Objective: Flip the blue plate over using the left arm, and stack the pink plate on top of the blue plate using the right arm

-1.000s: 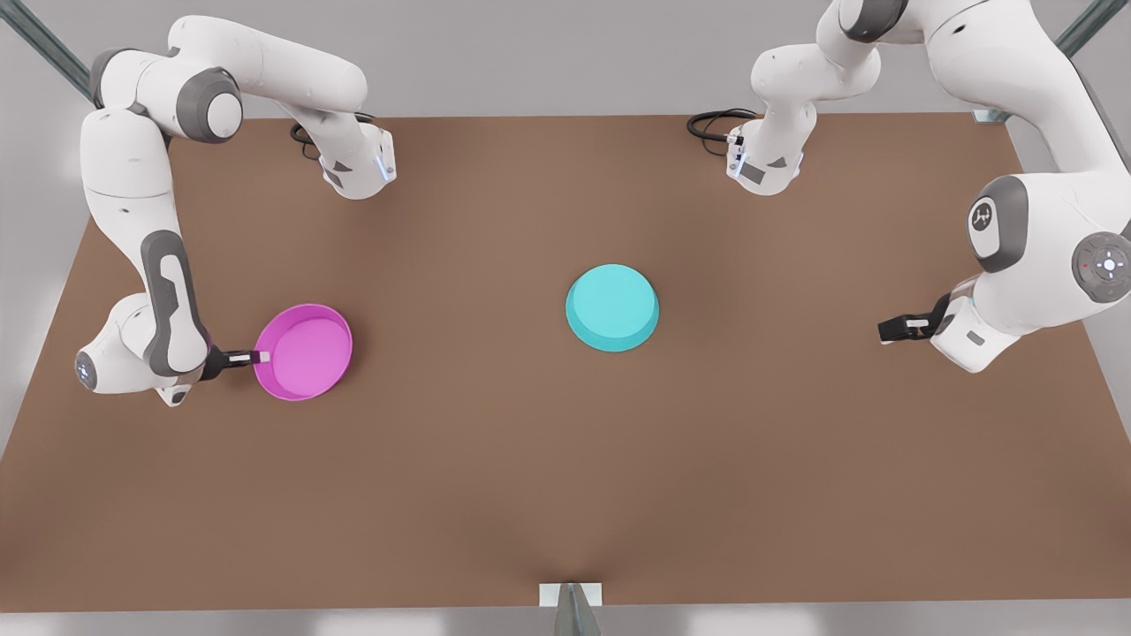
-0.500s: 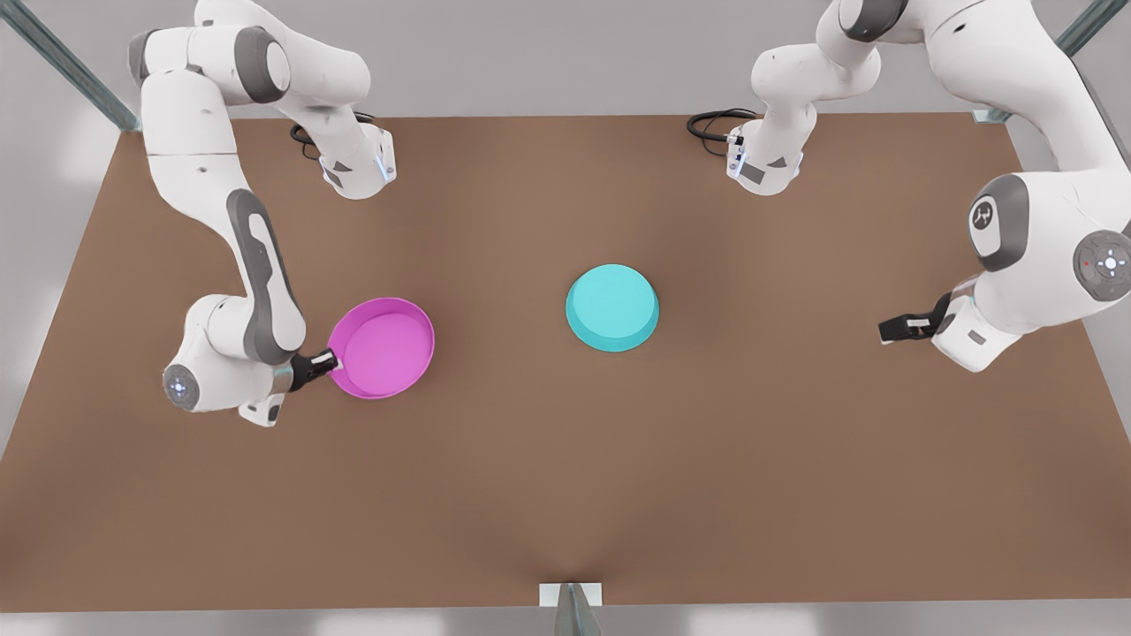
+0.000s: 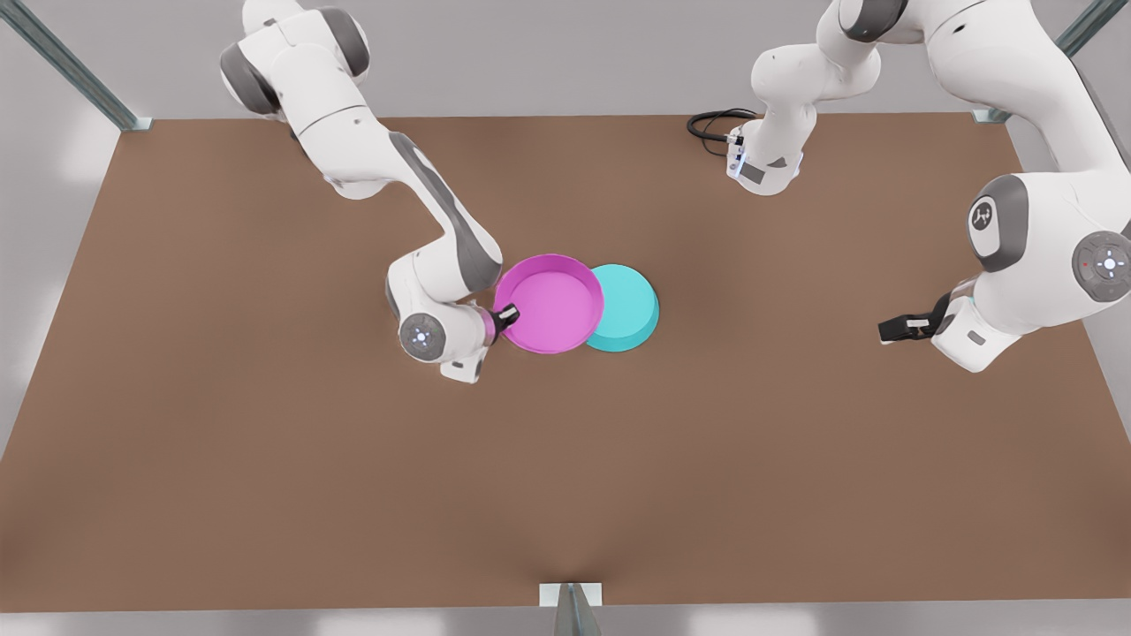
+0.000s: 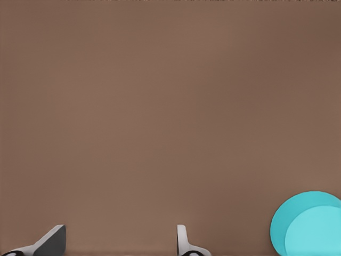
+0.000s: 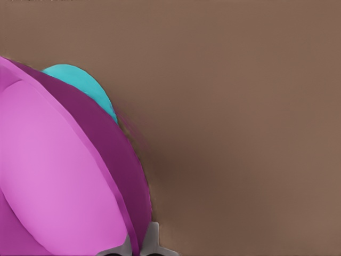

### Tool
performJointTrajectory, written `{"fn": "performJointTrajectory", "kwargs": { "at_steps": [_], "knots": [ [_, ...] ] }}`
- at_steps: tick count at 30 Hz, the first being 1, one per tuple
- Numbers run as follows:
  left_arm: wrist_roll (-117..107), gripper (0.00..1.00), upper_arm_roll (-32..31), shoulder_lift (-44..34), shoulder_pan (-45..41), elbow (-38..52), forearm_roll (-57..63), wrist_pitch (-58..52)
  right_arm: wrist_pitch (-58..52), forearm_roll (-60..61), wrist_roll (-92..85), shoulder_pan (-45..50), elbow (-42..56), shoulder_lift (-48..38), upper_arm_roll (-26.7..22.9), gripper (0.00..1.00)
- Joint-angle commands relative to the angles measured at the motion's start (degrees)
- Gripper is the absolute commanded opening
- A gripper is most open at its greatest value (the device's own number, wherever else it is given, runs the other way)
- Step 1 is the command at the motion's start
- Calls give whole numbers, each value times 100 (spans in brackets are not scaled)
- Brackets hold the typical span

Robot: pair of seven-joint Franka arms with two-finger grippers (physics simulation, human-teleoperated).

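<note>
Two plates: pink plate (image 3: 548,303) overlapping blue plate (image 3: 629,309).

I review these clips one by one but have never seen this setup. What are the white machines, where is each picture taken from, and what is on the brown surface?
These are simulator renders of two white robot arms, each ending in a two-finger hand. One picture looks down on the brown table from a camera off the arms; the other two come from cameras on the arms' wrists.

Two round plates are in play. The blue plate lies upside down on the table. The right hand, at the front view's left, is shut on the rim of the pink plate and holds it open side up, partly over the blue one. Its wrist camera shows the pink plate close up, with the rim between the fingers.

The left hand, at the front view's right, waits open, holding nothing; its camera sees the blue plate farther off.
</note>
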Motion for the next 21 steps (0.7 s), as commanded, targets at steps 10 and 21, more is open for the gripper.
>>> {"fn": "performJointTrajectory", "kwargs": {
  "at_steps": [10, 21],
  "knots": [
    [-26, 100, 0, -9, 8, -2, -15, -9, 451, 20, 812, 679, 773, 703, 168, 21],
    [-18, 100, 0, 8, 8, -10, -15, -18, 874, 11, 979, 803, 975, 1213, 282, 25]
  ]
}}
